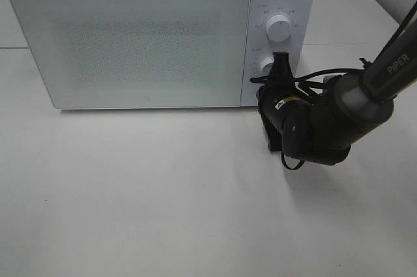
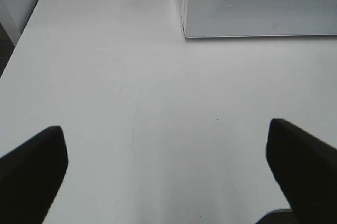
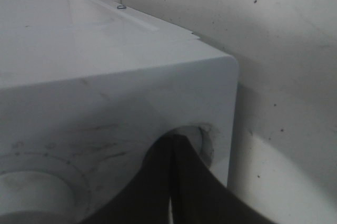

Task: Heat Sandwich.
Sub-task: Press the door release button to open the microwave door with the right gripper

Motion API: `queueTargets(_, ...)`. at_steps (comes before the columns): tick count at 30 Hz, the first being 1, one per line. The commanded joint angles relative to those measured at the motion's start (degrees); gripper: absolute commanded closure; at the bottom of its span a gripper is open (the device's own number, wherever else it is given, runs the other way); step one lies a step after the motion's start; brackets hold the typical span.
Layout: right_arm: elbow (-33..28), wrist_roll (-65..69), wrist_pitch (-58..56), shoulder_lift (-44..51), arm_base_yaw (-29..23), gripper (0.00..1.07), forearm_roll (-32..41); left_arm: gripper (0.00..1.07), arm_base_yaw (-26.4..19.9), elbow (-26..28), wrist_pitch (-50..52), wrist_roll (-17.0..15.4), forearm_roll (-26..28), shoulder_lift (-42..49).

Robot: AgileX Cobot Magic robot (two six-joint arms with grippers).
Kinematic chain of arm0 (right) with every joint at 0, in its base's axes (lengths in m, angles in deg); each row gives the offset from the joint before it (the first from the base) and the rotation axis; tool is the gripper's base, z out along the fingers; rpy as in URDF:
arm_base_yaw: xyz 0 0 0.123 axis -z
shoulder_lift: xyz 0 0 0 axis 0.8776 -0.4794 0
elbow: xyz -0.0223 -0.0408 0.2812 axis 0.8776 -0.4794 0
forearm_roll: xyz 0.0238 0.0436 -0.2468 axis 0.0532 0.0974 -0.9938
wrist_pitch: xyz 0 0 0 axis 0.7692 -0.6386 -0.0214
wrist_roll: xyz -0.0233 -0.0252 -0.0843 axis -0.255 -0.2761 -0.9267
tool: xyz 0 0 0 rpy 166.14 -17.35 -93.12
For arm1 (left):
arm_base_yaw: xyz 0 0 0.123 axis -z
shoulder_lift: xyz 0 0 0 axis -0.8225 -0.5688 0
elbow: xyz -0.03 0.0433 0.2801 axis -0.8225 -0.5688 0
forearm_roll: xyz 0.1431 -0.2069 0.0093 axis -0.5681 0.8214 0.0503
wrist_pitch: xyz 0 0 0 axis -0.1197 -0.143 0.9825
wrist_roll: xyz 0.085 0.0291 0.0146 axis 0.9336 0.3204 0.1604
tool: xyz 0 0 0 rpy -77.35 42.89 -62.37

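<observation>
Table (image 1: 163, 192), microwave (image 1: 143, 36) at its back, door shut. Sandwich isn't visible in any view; presumably inside, can't confirm. Right gripper (image 1: 281, 62) is pinched fully closed on nothing, tips right at the lower knob (image 1: 266, 65) on the microwave's panel, the knob dead ahead. Left gripper (image 2: 166, 150) is spread wide, empty, off the microwave's front-left corner. The right arm is nearer for the dial.

Lower knob (image 1: 266, 64) (half behind end effector (image 1: 281, 61))

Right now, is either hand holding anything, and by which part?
Nothing is held. The right hand is shut on nothing, its tip by the lower knob of the microwave. The left hand hangs open over the table.
</observation>
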Motion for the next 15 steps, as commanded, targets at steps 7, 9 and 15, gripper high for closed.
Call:
queueTargets(7, 6.6, -4.6, 6.9, 0.5, 2.6, 1.07, 0.5, 0.09, 0.2, 0.0, 0.6, -0.3, 0.0, 0.4)
queueTargets(9, 6.8, -4.8, 7.7, 0.5, 2.6, 1.07, 0.6, 0.09, 0.2, 0.0, 0.6, -0.3, 0.0, 0.4)
queueTargets(15, 6.8, -4.8, 7.3, 0.5, 2.6, 1.07, 0.6, 0.09, 0.2, 0.0, 0.6, -0.3, 0.0, 0.4)
